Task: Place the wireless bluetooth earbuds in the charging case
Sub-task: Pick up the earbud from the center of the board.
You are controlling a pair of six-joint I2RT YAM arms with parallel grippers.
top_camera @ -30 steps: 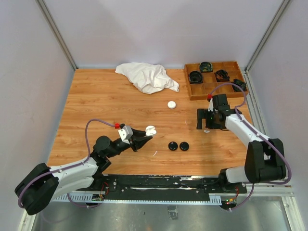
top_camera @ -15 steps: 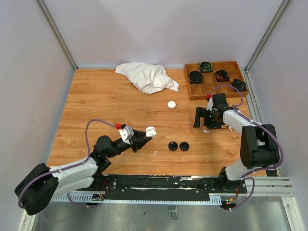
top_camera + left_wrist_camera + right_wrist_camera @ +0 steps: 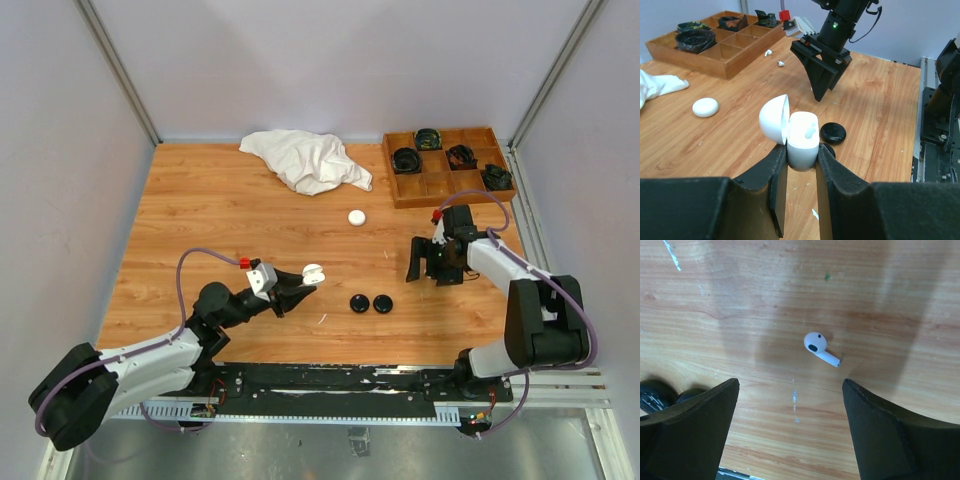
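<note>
My left gripper (image 3: 298,283) is shut on a white charging case (image 3: 802,145), its lid (image 3: 775,119) open to the left. One white earbud (image 3: 809,131) sits in the case. The case also shows in the top view (image 3: 313,271). My right gripper (image 3: 790,383) is open and points down above a loose white earbud (image 3: 820,348) lying on the wood just past the fingertips. In the top view the right gripper (image 3: 428,266) is right of centre. Two more white earbuds (image 3: 768,51) (image 3: 781,63) lie near the tray.
Two black puck cases (image 3: 359,303) (image 3: 383,303) lie at centre front. A closed white case (image 3: 356,217) lies behind them. A white cloth (image 3: 305,160) is at the back. A wooden compartment tray (image 3: 445,186) with coiled black items is at the back right.
My right gripper has shifted slightly nearer and lower over the table, and its arm has swung. My left gripper has stayed still with the open case.
</note>
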